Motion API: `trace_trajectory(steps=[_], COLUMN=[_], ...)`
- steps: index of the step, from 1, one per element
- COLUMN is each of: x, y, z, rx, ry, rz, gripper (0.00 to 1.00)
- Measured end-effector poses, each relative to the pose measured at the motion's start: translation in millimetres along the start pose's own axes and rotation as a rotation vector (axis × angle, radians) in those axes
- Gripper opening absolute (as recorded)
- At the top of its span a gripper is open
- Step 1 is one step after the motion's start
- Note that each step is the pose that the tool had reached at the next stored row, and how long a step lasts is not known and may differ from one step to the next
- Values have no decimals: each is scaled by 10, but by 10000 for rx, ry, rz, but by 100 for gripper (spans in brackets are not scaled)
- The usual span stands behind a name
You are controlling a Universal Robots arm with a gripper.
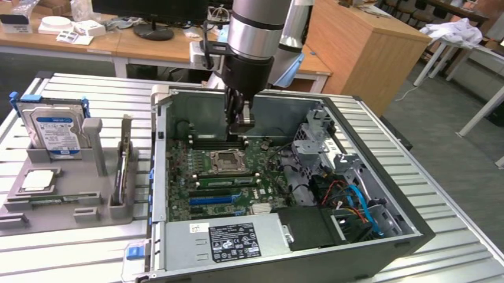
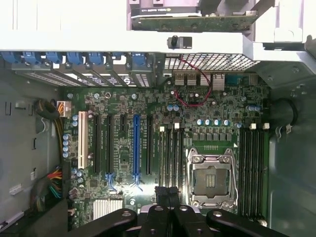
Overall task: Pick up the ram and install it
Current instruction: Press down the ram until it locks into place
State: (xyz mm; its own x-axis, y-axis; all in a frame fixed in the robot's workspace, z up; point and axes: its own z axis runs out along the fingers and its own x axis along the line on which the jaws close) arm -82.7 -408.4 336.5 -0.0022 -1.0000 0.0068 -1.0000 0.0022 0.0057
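Exterior view: my gripper (image 1: 242,128) hangs inside the open computer case (image 1: 393,233), high above the motherboard (image 1: 236,177), over the memory slots on the near side of the empty processor socket (image 1: 226,159). Its fingers are clenched; I cannot tell from here whether anything thin sits between them. Beside the case, on the grey holder (image 1: 55,194), stand a hard drive (image 1: 54,131) and an upright thin board (image 1: 123,168), which I take to be an expansion card, well apart from the gripper; the square processor (image 1: 38,180) lies flat nearby. Wrist view: the closed fingertips (image 2: 167,197) point down at the slots just beside the socket (image 2: 211,180), and I see no green stick between them. Risk, as I judge it: with the jaws shut, a further descent could strike the slot latches or the socket pins; any misalignment with a slot would load the board sideways.
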Motion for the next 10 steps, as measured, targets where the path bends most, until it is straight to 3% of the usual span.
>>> trace_trajectory(steps=[10], x=[0], y=[-175], z=[0], rx=[-94], ry=[-2], rz=[0], gripper=[11])
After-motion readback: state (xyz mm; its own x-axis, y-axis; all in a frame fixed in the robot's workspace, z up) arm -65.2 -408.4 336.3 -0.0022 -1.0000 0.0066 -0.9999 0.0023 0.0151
